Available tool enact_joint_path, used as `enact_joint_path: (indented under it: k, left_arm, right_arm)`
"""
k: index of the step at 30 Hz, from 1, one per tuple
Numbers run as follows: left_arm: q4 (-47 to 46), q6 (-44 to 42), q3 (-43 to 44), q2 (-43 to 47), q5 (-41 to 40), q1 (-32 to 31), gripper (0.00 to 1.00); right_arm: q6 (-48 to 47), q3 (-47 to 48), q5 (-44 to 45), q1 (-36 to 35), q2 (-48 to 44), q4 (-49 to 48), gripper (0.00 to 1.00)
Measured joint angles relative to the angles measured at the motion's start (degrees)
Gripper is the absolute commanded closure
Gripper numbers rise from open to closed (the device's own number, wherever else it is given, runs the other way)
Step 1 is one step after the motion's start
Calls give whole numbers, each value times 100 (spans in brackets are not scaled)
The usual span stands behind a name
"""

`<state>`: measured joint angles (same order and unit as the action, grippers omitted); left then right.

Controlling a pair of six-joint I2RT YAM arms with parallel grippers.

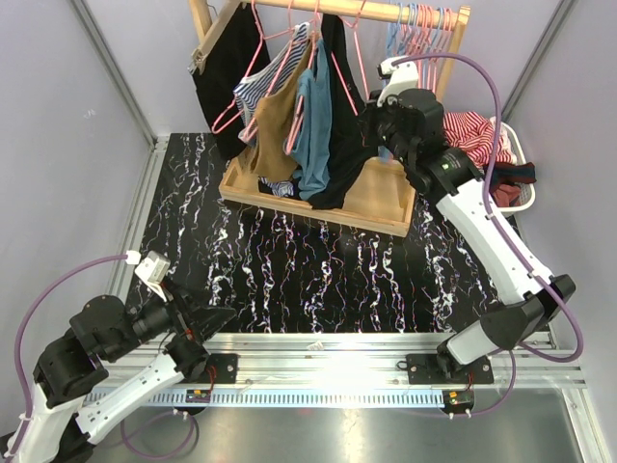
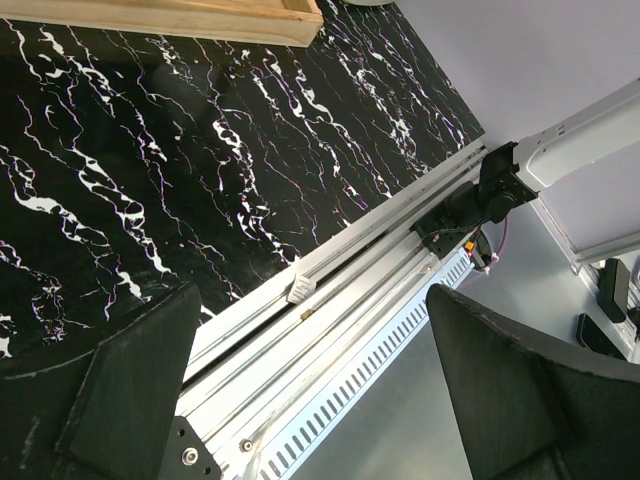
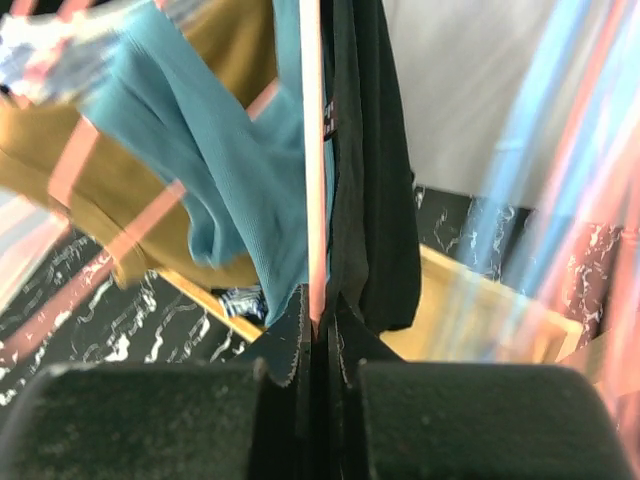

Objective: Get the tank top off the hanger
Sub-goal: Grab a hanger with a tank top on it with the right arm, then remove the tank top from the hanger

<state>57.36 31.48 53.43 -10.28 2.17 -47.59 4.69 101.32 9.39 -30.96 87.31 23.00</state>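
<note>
A black tank top (image 1: pixel 337 145) hangs on a pink wire hanger (image 1: pixel 342 68) from the wooden rail (image 1: pixel 386 10). My right gripper (image 1: pixel 371 121) reaches in from the right at that garment's edge. In the right wrist view its jaws (image 3: pixel 318 325) are shut on the pink hanger (image 3: pixel 312 150), whose wire runs straight down between the fingertips. The black tank top (image 3: pixel 375 200) hangs just to the right of the wire, touching the fingers. My left gripper (image 1: pixel 207 323) is held well above the table's near edge, open and empty (image 2: pixel 312 300).
A teal top (image 1: pixel 313 125), a mustard top (image 1: pixel 275 125), a striped one (image 1: pixel 265 82) and a black garment (image 1: pixel 227 77) crowd the rail's left. Empty hangers (image 1: pixel 424 29) hang at its right end. The wooden rack base (image 1: pixel 376 203) lies below. A white basket (image 1: pixel 523 159) of clothes stands at the right.
</note>
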Motion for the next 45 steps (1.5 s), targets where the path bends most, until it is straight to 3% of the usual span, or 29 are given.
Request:
enact_joint_path:
  k: [5, 13, 22, 31, 38, 45]
  left_arm:
    - [-7, -17, 0, 0, -7, 0, 1]
    - [-70, -81, -2, -81, -7, 0, 1]
    - [-262, -190, -2, -304, 2, -2, 1]
    - [-446, -295, -2, -625, 22, -4, 1]
    - [-452, -306, 17, -634, 17, -4, 1]
    - [-450, -315, 22, -634, 15, -4, 1]
  right_arm:
    - [0, 269, 63, 0, -136, 289, 100]
    - [243, 658, -11, 0, -621, 1620, 100]
    - [638, -1523, -1163, 0, -2903, 2026, 100]
    - [669, -2688, -2559, 2, -4148, 2105, 100]
    - [623, -2079, -4026, 11, -4758, 1958, 100]
    - [643, -1508, -4601, 11, -4885, 1805, 100]
